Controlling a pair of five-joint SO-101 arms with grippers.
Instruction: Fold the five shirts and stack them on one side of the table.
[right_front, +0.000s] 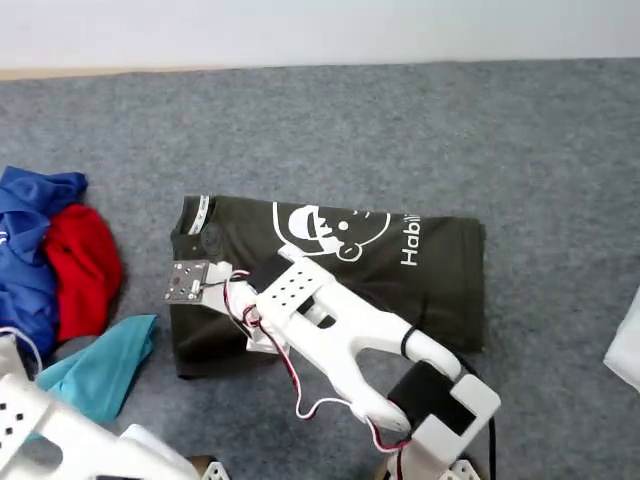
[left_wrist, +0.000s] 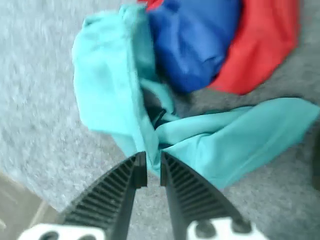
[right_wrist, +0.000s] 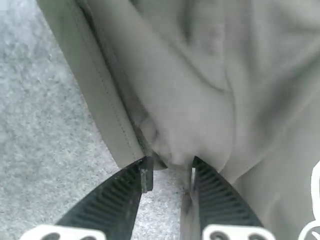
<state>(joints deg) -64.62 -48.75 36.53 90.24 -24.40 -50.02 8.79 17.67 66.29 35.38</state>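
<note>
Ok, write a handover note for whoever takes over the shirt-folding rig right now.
Left gripper: fingers nearly shut, at the teal shirt, no clear hold.
Right gripper: open, tips at a fold of the dark green shirt in the middle.
Blue shirt, red shirt and teal shirt lie crumpled together at one side; a white cloth shows at the opposite edge.
Done: dark green shirt partly folded.
To do: finish it, fold the others, stack them.

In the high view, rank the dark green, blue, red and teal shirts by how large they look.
Dark green shirt: clearly largest.
Blue shirt: next, though cut off by the frame edge.
Red shirt and teal shirt: about alike, both crumpled, so unranked.
</note>
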